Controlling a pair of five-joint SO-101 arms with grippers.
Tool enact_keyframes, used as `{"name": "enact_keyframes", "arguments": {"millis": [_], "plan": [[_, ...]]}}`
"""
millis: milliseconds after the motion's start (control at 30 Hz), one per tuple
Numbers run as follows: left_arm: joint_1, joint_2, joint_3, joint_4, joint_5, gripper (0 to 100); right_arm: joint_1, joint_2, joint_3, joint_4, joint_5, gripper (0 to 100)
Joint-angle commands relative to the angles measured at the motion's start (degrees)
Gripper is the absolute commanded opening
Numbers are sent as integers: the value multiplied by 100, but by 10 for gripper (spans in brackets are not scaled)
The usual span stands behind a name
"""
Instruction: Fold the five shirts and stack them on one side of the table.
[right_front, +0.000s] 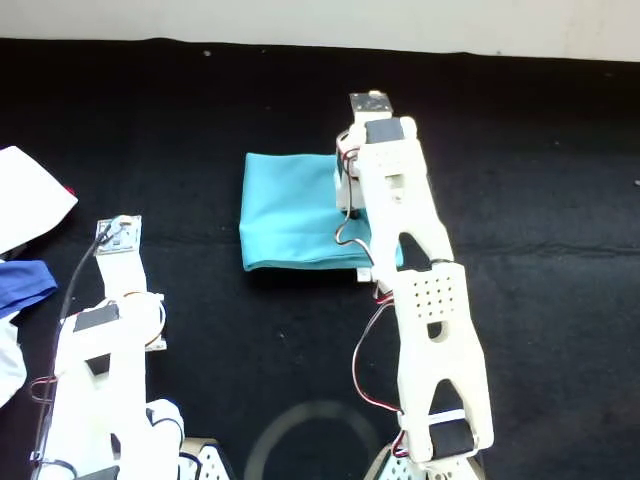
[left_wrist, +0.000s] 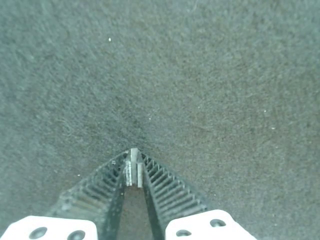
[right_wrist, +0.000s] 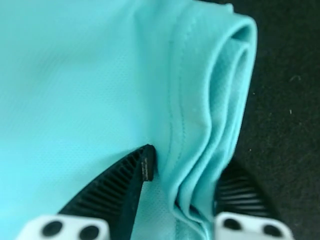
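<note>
A teal shirt (right_front: 290, 210), folded into a rectangle, lies flat on the black table cover (right_front: 520, 170) at mid-table. My right arm (right_front: 395, 200) stretches over the shirt's right edge. In the right wrist view my right gripper (right_wrist: 187, 172) is closing on the teal shirt (right_wrist: 75, 75): one finger presses on top of the cloth and the other sits outside the layered folded edge. My left gripper (left_wrist: 133, 160) is shut with nothing in it, just above bare black cover. It sits at the front left (right_front: 118, 232), well apart from the teal shirt.
At the left edge lie a white shirt (right_front: 25, 195), a blue shirt (right_front: 20, 285) and another piece of white cloth (right_front: 8, 365). A pale wall strip (right_front: 400, 20) borders the table's far edge. Bare cover spreads to the right and behind the teal shirt.
</note>
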Motion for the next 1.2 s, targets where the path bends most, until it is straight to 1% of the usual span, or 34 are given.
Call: {"name": "enact_keyframes", "arguments": {"millis": [0, 33, 100, 200, 400, 567, 667, 767, 967, 1067, 1167], "plan": [[-48, -75, 22, -88, -18, 13, 233, 40, -22, 22, 360, 17], [-48, -75, 22, -123, -18, 13, 347, 40, -22, -48, 457, 3], [-48, -75, 31, -123, -18, 13, 664, 40, -22, -171, 712, 7], [-48, -75, 31, -123, -18, 13, 1297, -4, -31, -426, 1204, 7], [-48, -75, 31, -132, -18, 13, 2624, 48, -936, -998, 1908, 7], [-40, -75, 31, -132, -18, 13, 3301, 48, -1367, -1613, 2848, 6], [-40, -75, 31, -132, -18, 13, 3618, 48, -1358, -2132, 3349, 6], [-40, -75, 31, -132, -18, 13, 3873, 57, -1323, -2844, 3666, 6], [-40, -75, 31, -132, -18, 13, 4101, 171, -1305, -4092, 4281, 6], [-40, -75, 31, -132, -18, 13, 4136, 391, -1314, -4365, 4589, 6], [-40, -75, 31, -132, -18, 13, 4136, 593, -1341, -4400, 4598, 6]]}}
